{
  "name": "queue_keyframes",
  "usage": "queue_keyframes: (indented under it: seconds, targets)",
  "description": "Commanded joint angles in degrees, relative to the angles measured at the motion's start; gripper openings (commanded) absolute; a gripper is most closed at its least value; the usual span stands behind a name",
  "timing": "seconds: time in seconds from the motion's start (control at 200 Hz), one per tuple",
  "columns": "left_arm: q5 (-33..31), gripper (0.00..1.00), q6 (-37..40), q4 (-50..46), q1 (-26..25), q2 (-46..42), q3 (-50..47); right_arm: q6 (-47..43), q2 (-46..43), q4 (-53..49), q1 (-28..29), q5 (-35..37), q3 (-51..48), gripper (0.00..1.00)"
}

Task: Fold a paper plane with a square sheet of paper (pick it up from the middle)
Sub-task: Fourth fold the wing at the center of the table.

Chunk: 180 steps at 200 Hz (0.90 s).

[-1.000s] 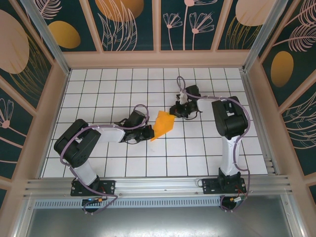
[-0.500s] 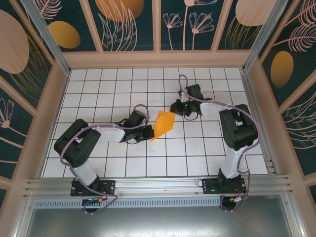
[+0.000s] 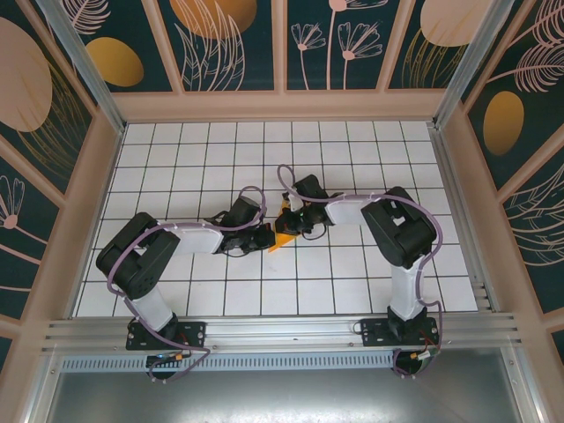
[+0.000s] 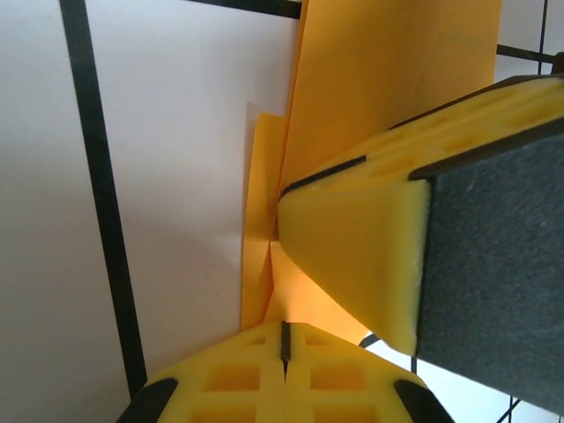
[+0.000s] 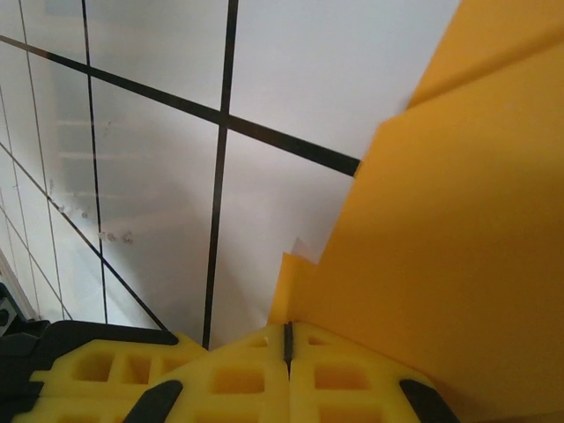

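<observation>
The bright-orange sheet of paper (image 3: pixel 274 242) lies folded in layers on the white grid table, mostly covered by the two grippers. My left gripper (image 3: pixel 264 236) is shut, its tips resting on the paper's left edge. In the left wrist view its fingertips (image 4: pixel 285 339) meet over the paper (image 4: pixel 397 79), and a yellow finger (image 4: pixel 352 256) of the other gripper presses down on the paper. My right gripper (image 3: pixel 285 224) is shut and sits low on the paper's middle. Its closed tips (image 5: pixel 286 339) touch the orange layers (image 5: pixel 458 220).
The white tiled table (image 3: pixel 220 150) is fenced by raised wooden walls on three sides. A metal rail (image 3: pixel 282 330) with both arm bases runs along the near edge. The two grippers stand almost against each other at mid-table.
My right arm has swung left from beside the paper's far right corner onto its middle, covering most of it. The left gripper has stayed in place.
</observation>
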Motion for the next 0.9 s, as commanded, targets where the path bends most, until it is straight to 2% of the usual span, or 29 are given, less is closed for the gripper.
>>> queue_keyframes:
  seconds: [0.0, 0.185, 0.255, 0.45, 0.615, 0.766, 0.836, 0.896]
  targets:
    - [-2.0, 0.00, 1.1, -6.2, 0.0, 0.7, -0.8, -1.5, 1.7, -2.0, -0.1, 0.8, 1.0, 0.00]
    - [-1.7, 0.00, 1.0, -6.4, 0.0, 1.1, -1.6, -2.9, 2.4, -1.6, -5.0, 2.4, 0.2, 0.00]
    - [-1.5, 0.00, 0.9, -6.3, -0.1, 1.2, -2.0, -3.2, 3.4, -1.2, -9.7, 2.1, 1.0, 0.00]
    - [0.3, 0.00, 0.9, -5.3, 0.0, 1.0, -3.3, -2.6, 6.3, -0.4, -17.2, 0.8, 4.9, 0.00]
    - [0.4, 0.00, 1.4, -5.5, 0.0, 0.6, -2.4, -1.9, 5.3, -0.5, -19.2, 0.7, 7.1, 0.00]
    - [0.7, 0.00, 3.3, -5.8, 0.0, 0.1, 2.3, 0.7, -2.0, 1.3, -19.1, 0.1, 4.6, 0.02]
    - [0.5, 0.13, 4.1, -5.9, -0.1, 0.1, 5.7, 3.3, -5.8, 2.1, -18.8, 0.9, 2.0, 0.04]
    - [0.0, 0.24, 4.5, -5.9, 0.0, -2.4, 8.6, 6.1, -8.7, 3.0, -18.5, 1.7, -0.5, 0.13]
